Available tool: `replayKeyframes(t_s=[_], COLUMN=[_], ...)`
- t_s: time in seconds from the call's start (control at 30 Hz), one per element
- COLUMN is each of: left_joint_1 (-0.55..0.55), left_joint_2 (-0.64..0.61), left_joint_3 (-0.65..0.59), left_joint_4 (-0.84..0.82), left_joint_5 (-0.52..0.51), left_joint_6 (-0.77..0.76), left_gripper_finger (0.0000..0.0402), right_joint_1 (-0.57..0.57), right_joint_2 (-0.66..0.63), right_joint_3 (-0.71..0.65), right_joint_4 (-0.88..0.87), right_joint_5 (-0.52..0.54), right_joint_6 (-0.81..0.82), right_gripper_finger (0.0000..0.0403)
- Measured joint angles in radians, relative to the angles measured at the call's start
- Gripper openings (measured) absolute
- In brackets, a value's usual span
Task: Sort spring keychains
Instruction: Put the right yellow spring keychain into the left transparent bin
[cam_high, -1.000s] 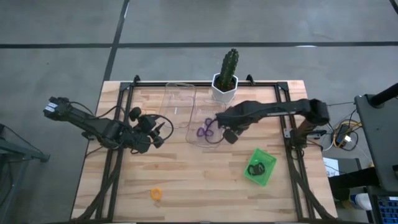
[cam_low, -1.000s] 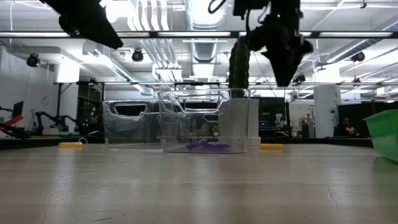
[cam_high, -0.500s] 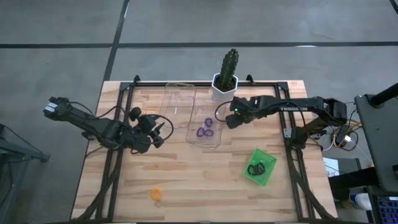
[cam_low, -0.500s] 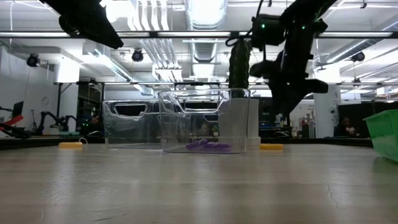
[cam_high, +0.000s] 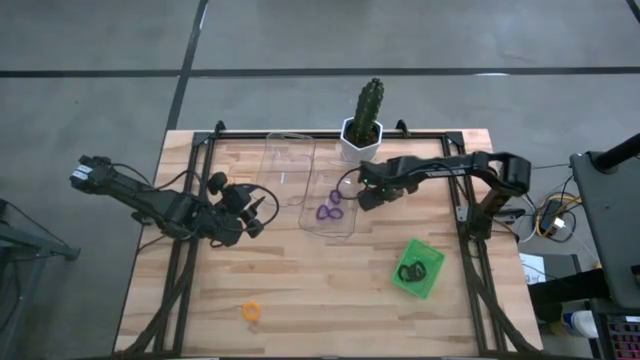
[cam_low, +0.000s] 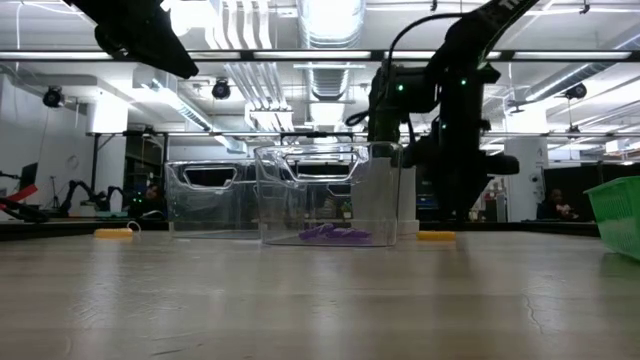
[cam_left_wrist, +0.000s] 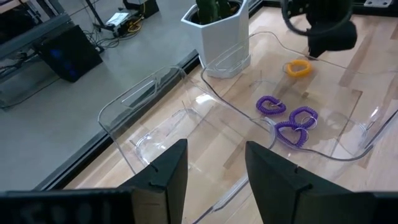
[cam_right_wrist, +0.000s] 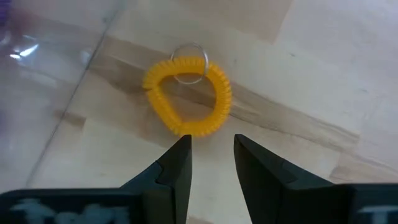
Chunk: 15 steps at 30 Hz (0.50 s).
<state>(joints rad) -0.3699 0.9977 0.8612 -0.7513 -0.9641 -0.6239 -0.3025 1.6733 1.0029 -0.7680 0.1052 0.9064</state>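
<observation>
The right gripper hangs just over an orange keychain lying on the wooden table, right beside the clear tray. Its fingers are a little apart and hold nothing, so I think it is lining up to grab that loop. The left gripper waits over the left side of the table, open and empty. I count three purple keychains in that clear tray, three orange ones out on the table, one of them near the front edge, and some black ones in the green tray, too tangled to count. A second clear tray looks empty.
</observation>
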Motion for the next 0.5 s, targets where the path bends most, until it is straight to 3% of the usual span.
replayKeyframes(t_s=[0.5], left_joint_1=[0.0], left_joint_2=[0.0], left_joint_3=[0.0], left_joint_4=[0.001], left_joint_5=[0.0], left_joint_6=[0.0], left_gripper_finger=[0.0153], right_joint_1=[-0.051], right_joint_2=[0.042], right_joint_3=[0.005], right_joint_4=[0.05], right_joint_5=[0.029], right_joint_6=[0.041], right_gripper_finger=[0.0114])
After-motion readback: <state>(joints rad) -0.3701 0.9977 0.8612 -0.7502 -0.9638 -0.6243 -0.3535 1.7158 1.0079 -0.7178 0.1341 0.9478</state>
